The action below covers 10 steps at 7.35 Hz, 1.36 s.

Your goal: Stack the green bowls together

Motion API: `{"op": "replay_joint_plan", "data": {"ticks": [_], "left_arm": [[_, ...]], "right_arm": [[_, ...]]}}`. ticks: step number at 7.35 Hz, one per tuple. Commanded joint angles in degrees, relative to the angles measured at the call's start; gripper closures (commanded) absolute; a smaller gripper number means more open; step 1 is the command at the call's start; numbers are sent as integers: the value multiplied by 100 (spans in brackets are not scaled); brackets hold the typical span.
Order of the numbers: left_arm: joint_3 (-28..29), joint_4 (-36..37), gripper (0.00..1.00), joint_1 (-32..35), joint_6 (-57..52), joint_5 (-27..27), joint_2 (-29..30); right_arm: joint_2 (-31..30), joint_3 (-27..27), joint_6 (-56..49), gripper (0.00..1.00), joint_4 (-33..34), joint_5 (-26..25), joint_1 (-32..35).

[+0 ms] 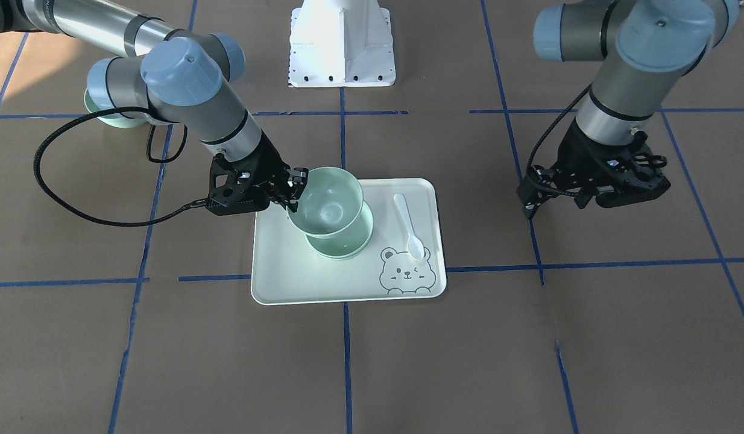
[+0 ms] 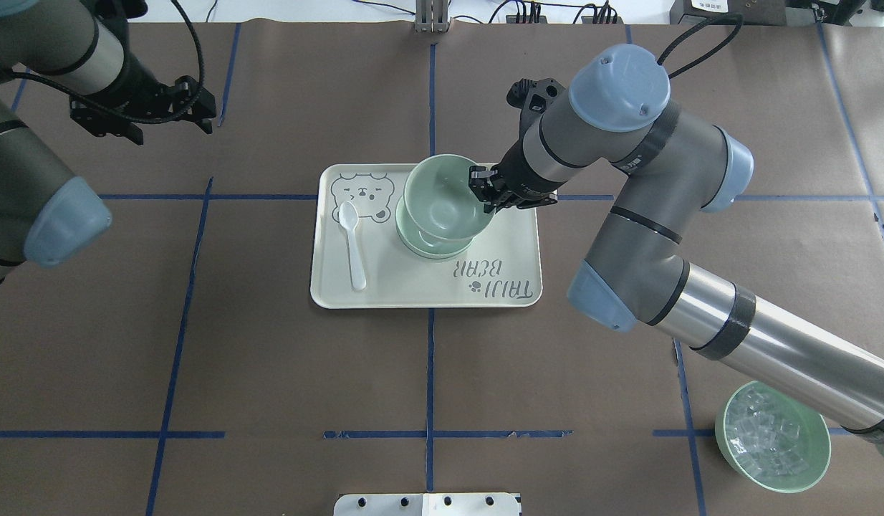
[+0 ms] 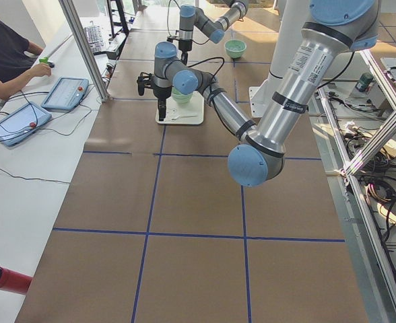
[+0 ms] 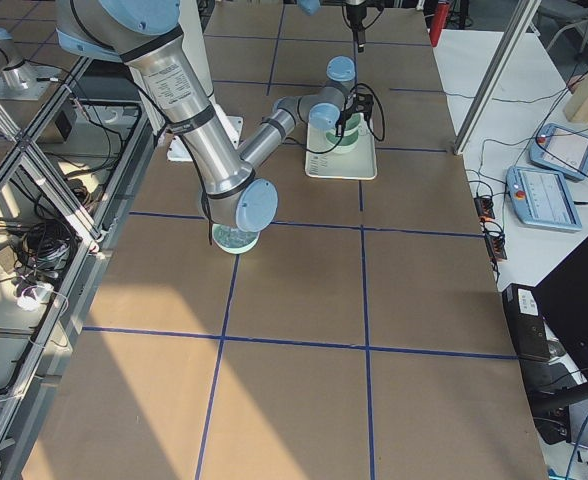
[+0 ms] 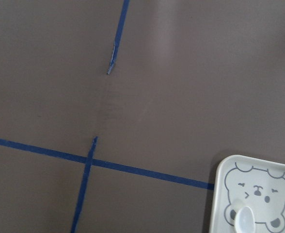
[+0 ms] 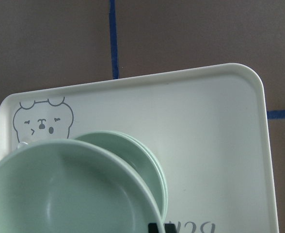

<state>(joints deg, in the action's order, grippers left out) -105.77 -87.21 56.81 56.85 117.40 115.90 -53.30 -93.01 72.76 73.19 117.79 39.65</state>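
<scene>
Close to the robot, by the counter's right edge, sits a bowl of clear cubes [image 2: 771, 437]. It is not for stacking. In the middle of the counter is a tray [image 2: 428, 301] with a spoon [image 2: 354, 247]. The right fingers [image 2: 479, 188] pinch the rim of one green bowl [image 2: 442, 197], tilted just over the green bowls on the tray [image 2: 428, 247]. Those look nested already. This bowl still needs lowering and letting go. Toward the far left corner, the left fingers [image 1: 530, 199] hang wide apart, holding nothing.
</scene>
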Motion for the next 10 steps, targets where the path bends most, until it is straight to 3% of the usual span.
{"op": "replay_joint_plan", "data": {"ticks": [1, 4, 5, 6, 10], "left_arm": [[3, -7, 0, 443, -935, -7, -356], [3, -33, 0, 708, -1404, 37, -629], [3, -33, 0, 708, -1413, 37, -639], [12, -33, 0, 743, -1414, 37, -639], [12, -68, 0, 761, -1484, 46, -761]], "right_arm": [[170, 229, 1, 100, 29, -81, -71], [294, 388, -8, 100, 29, -81, -71], [302, 397, 10, 67, 29, -81, -71], [311, 441, 45, 1, 3, -81, -71], [224, 241, 107, 0, 299, -11, 200]]}}
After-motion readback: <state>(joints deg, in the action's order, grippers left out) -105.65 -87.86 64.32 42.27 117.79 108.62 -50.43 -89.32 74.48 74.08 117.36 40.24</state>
